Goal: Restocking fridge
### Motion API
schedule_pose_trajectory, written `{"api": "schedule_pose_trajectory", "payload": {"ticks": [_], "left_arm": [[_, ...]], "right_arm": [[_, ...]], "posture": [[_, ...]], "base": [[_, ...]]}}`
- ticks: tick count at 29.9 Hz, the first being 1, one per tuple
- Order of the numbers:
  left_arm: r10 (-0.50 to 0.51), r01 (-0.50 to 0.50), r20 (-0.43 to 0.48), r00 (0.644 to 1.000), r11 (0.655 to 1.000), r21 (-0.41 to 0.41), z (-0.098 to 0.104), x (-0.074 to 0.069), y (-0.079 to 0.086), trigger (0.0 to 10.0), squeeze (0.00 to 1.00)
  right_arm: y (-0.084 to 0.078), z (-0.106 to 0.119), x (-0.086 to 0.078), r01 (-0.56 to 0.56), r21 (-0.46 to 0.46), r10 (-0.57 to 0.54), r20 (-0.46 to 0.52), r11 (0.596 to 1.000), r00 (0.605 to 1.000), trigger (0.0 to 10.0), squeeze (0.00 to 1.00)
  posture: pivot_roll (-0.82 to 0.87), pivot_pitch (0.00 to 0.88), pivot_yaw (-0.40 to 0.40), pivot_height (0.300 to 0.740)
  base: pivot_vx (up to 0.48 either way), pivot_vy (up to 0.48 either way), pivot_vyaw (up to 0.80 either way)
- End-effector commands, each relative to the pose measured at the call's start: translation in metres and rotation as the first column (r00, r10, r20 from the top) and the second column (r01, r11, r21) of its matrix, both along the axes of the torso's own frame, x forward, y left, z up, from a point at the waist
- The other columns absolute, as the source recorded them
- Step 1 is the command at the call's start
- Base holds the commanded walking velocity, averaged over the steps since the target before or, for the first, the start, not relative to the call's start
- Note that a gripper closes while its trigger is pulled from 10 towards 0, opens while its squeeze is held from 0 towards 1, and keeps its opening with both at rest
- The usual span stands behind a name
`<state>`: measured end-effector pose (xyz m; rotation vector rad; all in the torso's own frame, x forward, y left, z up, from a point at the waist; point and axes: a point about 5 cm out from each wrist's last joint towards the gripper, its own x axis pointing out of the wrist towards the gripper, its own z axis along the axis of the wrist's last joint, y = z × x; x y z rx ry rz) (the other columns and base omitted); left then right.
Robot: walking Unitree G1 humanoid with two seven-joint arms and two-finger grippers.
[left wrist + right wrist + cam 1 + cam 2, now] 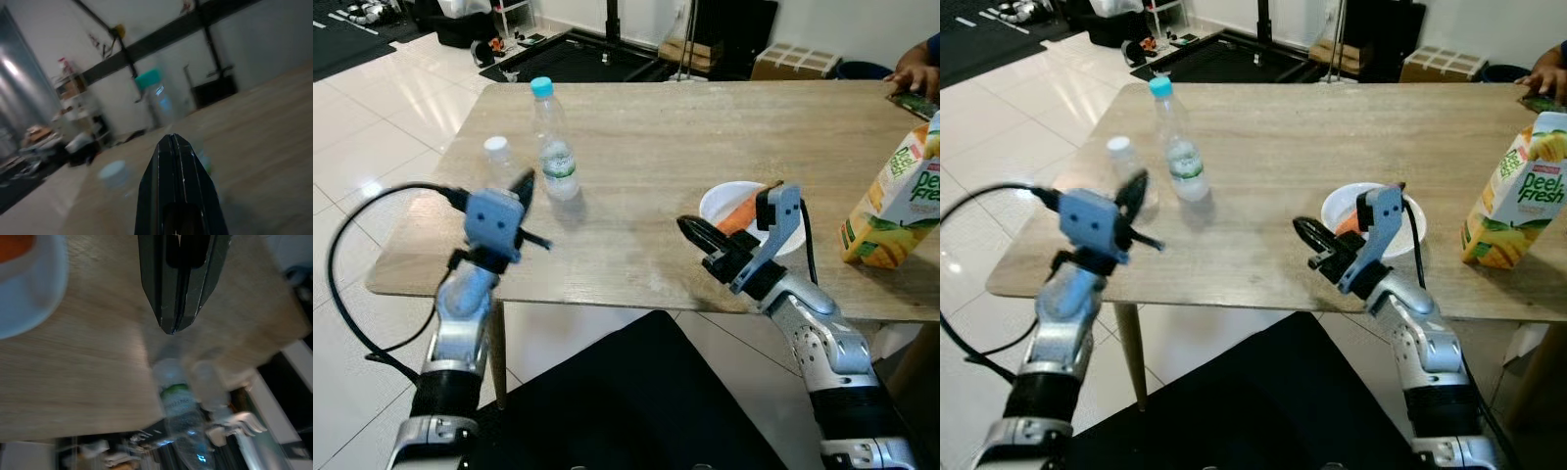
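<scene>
My left hand [523,186] hovers closed near the tabletop's [656,147] left edge, apparently beside two bottles [553,147]; my right hand [690,227], closed, nears the front edge.

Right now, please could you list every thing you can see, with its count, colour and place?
table: one, light wood, in front of the robot.
tall bottle: one, clear with a blue cap and green label, upright on the table's left part.
short bottle: one, clear with a white cap, upright left of the tall bottle, near the table's left edge.
bowl: one, white, near the front edge, holds something orange.
juice carton: one, white, green and yellow, at the table's right side.
person's hand: one, at the far right corner.
left gripper: shut, beside the short bottle.
right gripper: shut, over the table left of the bowl.
</scene>
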<state>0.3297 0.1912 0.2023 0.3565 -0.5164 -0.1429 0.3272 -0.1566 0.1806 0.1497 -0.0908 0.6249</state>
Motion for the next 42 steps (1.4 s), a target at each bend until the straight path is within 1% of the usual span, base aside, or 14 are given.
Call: {"api": "schedule_pose_trajectory", "payload": {"ticks": [1, 5, 9, 11, 14, 16, 19, 20, 23, 29, 34, 39, 41, 42], "left_arm": [[0.067, -0.067, -0.078, 0.995, 0.998, -0.003, -0.006, 0.003, 0.013, 10.0, 0.00], [0.081, -0.087, -0.145, 0.986, 0.996, -0.035, -0.007, 0.000, 0.014, 10.0, 0.00], [-0.214, 0.118, -0.192, 0.958, 0.902, -0.415, -0.024, -0.018, 0.004, 10.0, 0.00], [-0.294, 0.197, -0.177, 0.939, 0.884, -0.424, -0.025, -0.025, -0.001, 10.0, 0.00], [-0.582, 0.470, -0.268, 0.768, 0.796, -0.380, -0.044, -0.060, -0.025, 10.0, 0.00], [-0.638, 0.529, -0.335, 0.693, 0.767, -0.365, -0.054, -0.069, -0.031, 10.0, 0.00], [-0.665, 0.572, -0.421, 0.617, 0.746, -0.341, -0.066, -0.078, -0.036, 10.0, 0.00], [-0.637, 0.601, -0.569, 0.520, 0.746, -0.286, -0.090, -0.088, -0.038, 10.0, 0.00], [-0.603, 0.617, -0.637, 0.481, 0.749, -0.243, -0.104, -0.092, -0.039, 10.0, 0.00], [-0.429, 0.555, -0.760, 0.488, 0.825, -0.110, -0.137, -0.090, -0.033, 10.0, 0.00], [-0.166, 0.353, -0.844, 0.510, 0.935, 0.030, -0.178, -0.090, -0.009, 10.0, 0.00], [-0.049, 0.093, -0.846, 0.531, 0.996, 0.001, -0.195, -0.089, 0.009, 10.0, 0.00], [0.025, -0.134, -0.877, 0.480, 0.990, -0.046, -0.219, -0.099, 0.023, 10.0, 0.00], [0.025, -0.134, -0.877, 0.480, 0.990, -0.046, -0.219, -0.099, 0.023, 10.0, 0.00]], "right_arm": [[0.005, -0.004, 0.004, 0.027, -0.009, -0.027, -0.001, 1.000, 1.000, 10.0, 0.00], [0.000, 0.005, 0.009, 0.077, 0.090, -0.081, 0.038, 0.993, 0.996, 10.0, 0.00], [-0.014, 0.009, -0.012, -0.101, 0.357, 0.087, 0.055, 0.929, 0.995, 10.0, 0.00], [-0.015, 0.007, -0.018, -0.154, 0.361, 0.140, 0.064, 0.920, 0.988, 10.0, 0.00], [-0.020, -0.006, -0.051, -0.362, 0.397, 0.373, 0.052, 0.843, 0.926, 10.0, 0.00], [-0.021, -0.011, -0.058, -0.393, 0.418, 0.416, 0.038, 0.819, 0.908, 10.0, 0.00], [-0.022, -0.017, -0.064, -0.410, 0.436, 0.446, 0.021, 0.802, 0.895, 10.0, 0.00], [-0.026, -0.029, -0.070, -0.409, 0.469, 0.469, -0.012, 0.783, 0.883, 10.0, 0.00], [-0.030, -0.037, -0.072, -0.378, 0.504, 0.456, -0.036, 0.776, 0.889, 10.0, 0.00], [-0.037, -0.067, -0.079, -0.292, 0.516, 0.421, -0.149, 0.805, 0.895, 10.0, 0.00], [-0.047, -0.133, -0.082, -0.063, 0.222, 0.163, -0.471, 0.973, 0.867, 10.0, 0.00], [-0.062, -0.175, -0.081, 0.171, -0.042, -0.160, -0.616, 0.984, 0.771, 10.0, 0.00], [-0.066, -0.205, -0.097, 0.238, -0.201, -0.311, -0.676, 0.950, 0.668, 10.0, 0.00], [-0.066, -0.205, -0.097, 0.238, -0.201, -0.311, -0.676, 0.950, 0.668, 10.0, 0.00]], "posture": [[-0.14, 0.135, 0.074, 0.725], [-0.14, 0.138, 0.079, 0.725], [-0.14, 0.143, 0.078, 0.725], [-0.14, 0.144, 0.076, 0.725], [-0.14, 0.148, 0.074, 0.725], [-0.14, 0.149, 0.074, 0.725], [-0.14, 0.150, 0.075, 0.725], [-0.13, 0.149, 0.078, 0.725], [-0.13, 0.148, 0.078, 0.725], [-0.13, 0.144, 0.087, 0.725], [-0.14, 0.142, 0.095, 0.725], [-0.14, 0.139, 0.090, 0.725], [-0.12, 0.135, 0.078, 0.725], [-0.12, 0.135, 0.078, 0.725]], "base": [[0.000, 0.000, 0.00], [0.000, 0.000, 0.00], [0.000, 0.000, 0.00], [0.000, 0.000, 0.00], [0.000, 0.000, 0.00], [0.000, 0.000, 0.00], [0.000, 0.000, 0.00], [0.000, 0.000, 0.00], [0.000, 0.000, 0.00], [0.000, 0.000, 0.00], [0.000, 0.000, 0.00], [0.000, 0.000, 0.00], [0.000, 0.000, 0.00], [0.000, 0.000, 0.00]]}}
